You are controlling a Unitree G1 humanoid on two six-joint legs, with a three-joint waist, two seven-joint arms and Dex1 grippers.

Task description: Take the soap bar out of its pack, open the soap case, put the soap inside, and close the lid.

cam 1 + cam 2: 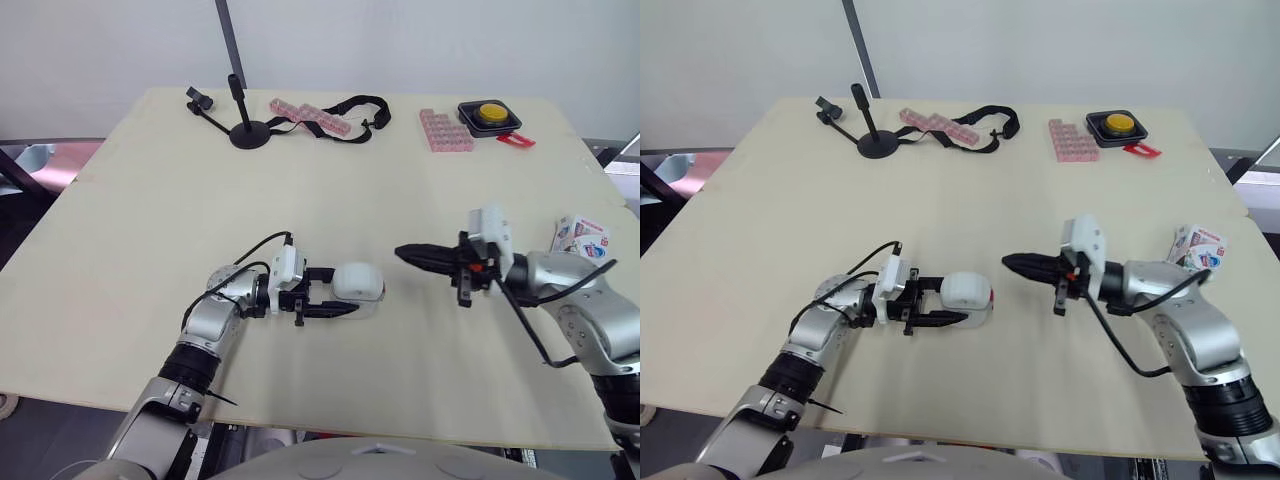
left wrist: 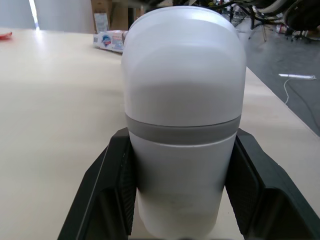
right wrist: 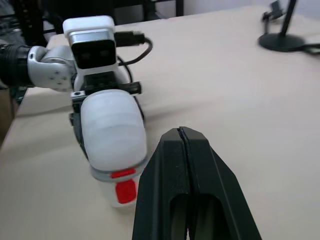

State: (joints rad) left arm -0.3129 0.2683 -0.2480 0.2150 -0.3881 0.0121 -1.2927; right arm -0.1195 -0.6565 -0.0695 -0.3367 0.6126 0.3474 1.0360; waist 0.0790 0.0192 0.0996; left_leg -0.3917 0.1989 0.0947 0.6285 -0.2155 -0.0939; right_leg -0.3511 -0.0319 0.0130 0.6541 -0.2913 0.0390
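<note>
The white soap case (image 1: 358,287) with a grey seam and a red latch (image 3: 125,190) is held upright, closed, near the front middle of the table. My left gripper (image 1: 335,292) is shut on the soap case, one black finger (image 2: 112,192) pressing each side. My right gripper (image 1: 408,254) hovers a short way to the right of the case, its fingers (image 3: 182,170) pressed together and holding nothing, pointing at the case's red latch end. The soap pack (image 1: 581,238), a white box with blue and red print, lies near the table's right edge behind my right arm.
At the back of the table stand a black stand with a round base (image 1: 249,132), a black strap (image 1: 352,108), two pink pill organizers (image 1: 445,130), and a yellow button on a black base (image 1: 489,115). The wide middle of the table is bare.
</note>
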